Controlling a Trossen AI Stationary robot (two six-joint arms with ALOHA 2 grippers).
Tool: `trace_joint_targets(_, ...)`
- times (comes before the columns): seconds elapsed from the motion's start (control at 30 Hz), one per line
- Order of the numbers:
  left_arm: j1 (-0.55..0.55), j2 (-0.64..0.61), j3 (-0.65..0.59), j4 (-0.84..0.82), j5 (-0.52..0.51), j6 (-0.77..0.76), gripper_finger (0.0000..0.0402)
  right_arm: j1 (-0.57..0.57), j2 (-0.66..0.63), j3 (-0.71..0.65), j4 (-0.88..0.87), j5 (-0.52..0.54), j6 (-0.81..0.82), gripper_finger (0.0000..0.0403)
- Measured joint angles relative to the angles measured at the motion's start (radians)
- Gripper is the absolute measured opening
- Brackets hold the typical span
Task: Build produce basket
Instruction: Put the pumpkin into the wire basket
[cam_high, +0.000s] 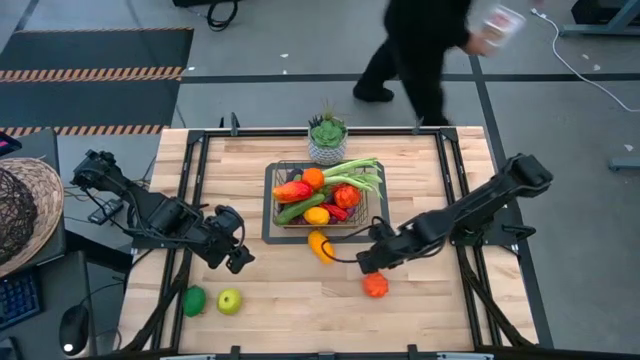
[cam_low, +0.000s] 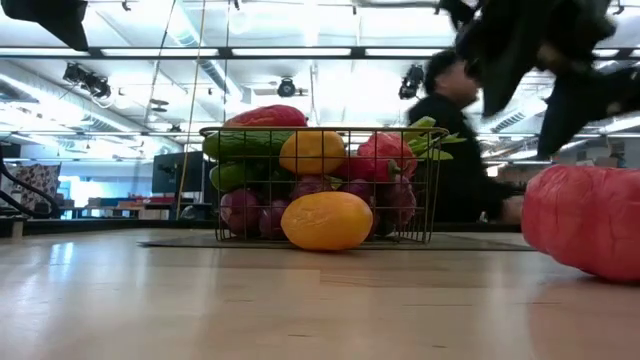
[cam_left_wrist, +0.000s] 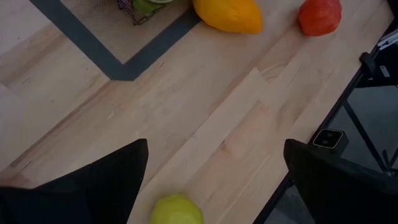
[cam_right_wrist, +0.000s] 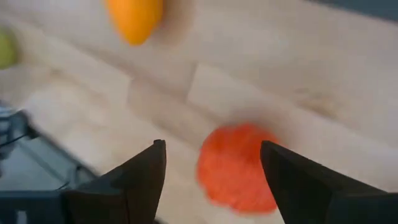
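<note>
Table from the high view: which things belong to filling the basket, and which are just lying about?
Job: basket; red-orange fruit under right claw; yellow-orange fruit; yellow-green apple; green fruit.
Lying about: potted succulent; woven hat.

The light wooden table (cam_high: 290, 300) carries a dark-bordered mat (cam_high: 268, 232) under the wire basket (cam_high: 372, 212), with a potted succulent (cam_high: 327, 140) beside it. Lying loose on the wood are a yellow-orange fruit (cam_high: 320, 245), a red fruit (cam_high: 376, 285), a green fruit (cam_high: 193, 300) and a yellow-green apple (cam_high: 229, 300).

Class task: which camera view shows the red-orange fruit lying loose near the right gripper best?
The high view: the red-orange fruit lies whole on the table beside the right gripper. The low view crops it, the right wrist view blurs it, and the left wrist view shows it far off.
</note>
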Motion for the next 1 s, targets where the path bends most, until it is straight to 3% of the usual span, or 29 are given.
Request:
trace_joint_targets(0.23, 0.0, 0.0, 0.0, 0.001, 0.0, 0.013, 0.0382, 0.074, -0.103, 0.0, 0.001, 0.0, 0.037, 0.0265)
trace_joint_targets(0.47, 0.0, 0.0, 0.0, 0.001, -0.001, 0.032, 0.0382, 0.128, -0.156, 0.0, -0.056, -0.032, 0.184, 0.0265)
trace_joint_targets(0.63, 0.0, 0.0, 0.0, 0.0, -0.001, 0.058, 0.0382, 0.181, -0.148, 0.0, -0.097, -0.128, 0.252, 0.0264)
trace_joint_targets(1.0, -0.003, 0.0, 0.0, 0.0, 0.0, 0.059, 0.0382, 0.218, -0.048, 0.001, -0.151, -0.135, 0.341, 0.0272)
